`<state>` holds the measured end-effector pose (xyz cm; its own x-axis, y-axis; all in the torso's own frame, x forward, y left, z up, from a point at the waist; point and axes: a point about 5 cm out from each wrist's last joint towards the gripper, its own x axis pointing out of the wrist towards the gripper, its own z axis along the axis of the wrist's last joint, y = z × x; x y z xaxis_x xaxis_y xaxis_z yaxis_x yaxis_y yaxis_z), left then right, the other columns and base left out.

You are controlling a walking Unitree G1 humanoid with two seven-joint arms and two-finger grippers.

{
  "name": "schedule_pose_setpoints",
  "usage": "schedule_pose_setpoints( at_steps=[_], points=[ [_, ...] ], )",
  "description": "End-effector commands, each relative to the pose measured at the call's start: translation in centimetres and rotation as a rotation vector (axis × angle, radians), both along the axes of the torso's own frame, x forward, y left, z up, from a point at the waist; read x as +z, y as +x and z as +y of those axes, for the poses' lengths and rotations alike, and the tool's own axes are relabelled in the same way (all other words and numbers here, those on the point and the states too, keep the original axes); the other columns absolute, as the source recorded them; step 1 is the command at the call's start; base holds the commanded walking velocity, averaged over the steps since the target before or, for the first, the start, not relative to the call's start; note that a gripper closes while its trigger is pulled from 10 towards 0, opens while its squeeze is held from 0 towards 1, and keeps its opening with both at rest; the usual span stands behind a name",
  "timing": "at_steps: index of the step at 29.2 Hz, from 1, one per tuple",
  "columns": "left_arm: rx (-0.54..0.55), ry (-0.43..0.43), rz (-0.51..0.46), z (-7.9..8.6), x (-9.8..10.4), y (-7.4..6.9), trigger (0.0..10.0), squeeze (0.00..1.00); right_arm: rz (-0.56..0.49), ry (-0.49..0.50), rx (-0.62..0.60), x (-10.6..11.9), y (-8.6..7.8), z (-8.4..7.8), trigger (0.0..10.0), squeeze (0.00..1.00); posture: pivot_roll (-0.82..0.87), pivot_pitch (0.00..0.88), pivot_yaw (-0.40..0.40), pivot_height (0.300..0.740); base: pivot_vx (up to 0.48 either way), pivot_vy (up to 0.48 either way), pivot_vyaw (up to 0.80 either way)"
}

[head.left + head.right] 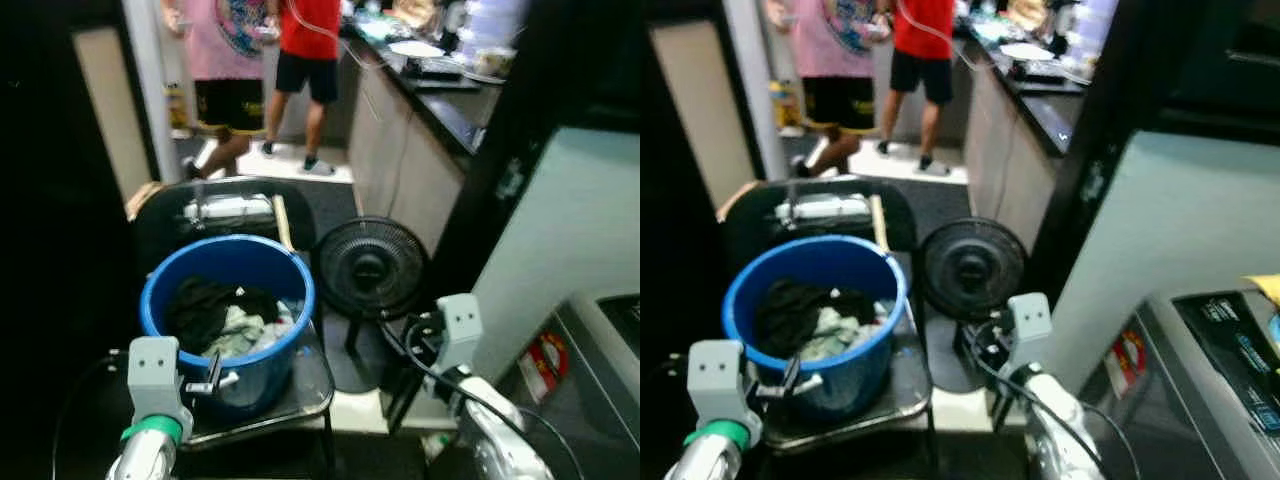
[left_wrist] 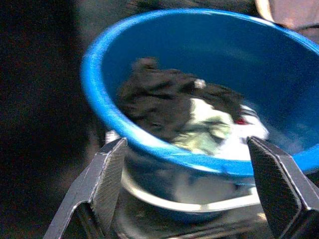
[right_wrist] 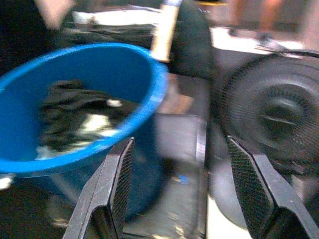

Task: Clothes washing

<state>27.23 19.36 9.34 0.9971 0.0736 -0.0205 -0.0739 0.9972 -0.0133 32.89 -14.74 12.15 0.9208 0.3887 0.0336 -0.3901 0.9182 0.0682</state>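
Setting: narrow kitchen passage, 2 people beyond.
Bucket: blue, on chair, holding clothes.
Left gripper: fingers open, facing bucket rim.
Right gripper: fingers open, between bucket and fan.
Risk: right arm likely clips fan; uneven grip tips bucket.

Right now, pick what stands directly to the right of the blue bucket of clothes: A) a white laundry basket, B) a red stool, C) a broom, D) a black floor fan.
D: a black floor fan stands on the floor just right of the blue bucket, which holds dark and pale clothes.
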Motion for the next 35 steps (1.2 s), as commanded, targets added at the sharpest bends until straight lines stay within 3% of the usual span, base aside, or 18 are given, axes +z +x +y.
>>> schedule_pose_setpoints(
  at_steps=[1, 3, 5, 10, 16, 27, 35],
  points=[
    [-0.043, 0.019, 0.017, -0.6, -0.4, -0.1, 10.0, 0.0, 0.031, 0.011, -0.021, -1.2, -0.3, -0.1, 10.0, 0.0, 0.07, 0.0, 0.009, 0.74, 0.0, 0.0, 0.8],
    [-0.043, 0.019, 0.017, -0.6, -0.4, -0.1, 10.0, 0.0, 0.031, 0.011, -0.021, -1.2, -0.3, -0.1, 10.0, 0.0, 0.07, 0.0, 0.009, 0.74, 0.0, 0.0, 0.8],
    [-0.04, 0.026, 0.032, 0.2, -0.3, 0.2, 10.0, 0.0, 0.028, 0.039, -0.036, -1.4, -0.4, 0.7, 10.0, 0.0, 0.1, 0.0, 0.073, 0.74, 0.0, 0.0, 0.8],
    [-0.045, 0.048, 0.041, 1.6, -0.2, 0.4, 10.0, 0.0, 0.015, 0.055, -0.051, -1.7, -0.7, 1.6, 10.0, 0.0, 0.11, 0.0, 0.121, 0.74, 0.0, 0.0, 0.8],
    [-0.037, 0.034, 0.043, 2.2, -0.1, 0.7, 10.0, 0.0, 0.01, 0.063, -0.077, -1.8, -1.0, 1.8, 10.0, 0.0, 0.11, 0.005, 0.143, 0.74, 0.0, 0.0, 0.0],
    [-0.046, 0.005, 0.038, 0.9, -0.2, 1.4, 10.0, 0.0, 0.025, 0.053, -0.147, -2.3, -1.0, 0.6, 10.0, 0.0, 0.07, 0.009, 0.09, 0.74, 0.0, 0.0, 0.0],
    [-0.066, -0.05, -0.005, -0.6, 0.1, 2.1, 10.0, 0.0, 0.01, 0.024, -0.154, -1.3, -0.4, -0.1, 10.0, 0.0, 0.02, 0.0, 0.043, 0.74, 0.0, 0.0, 0.0]
  ],
)
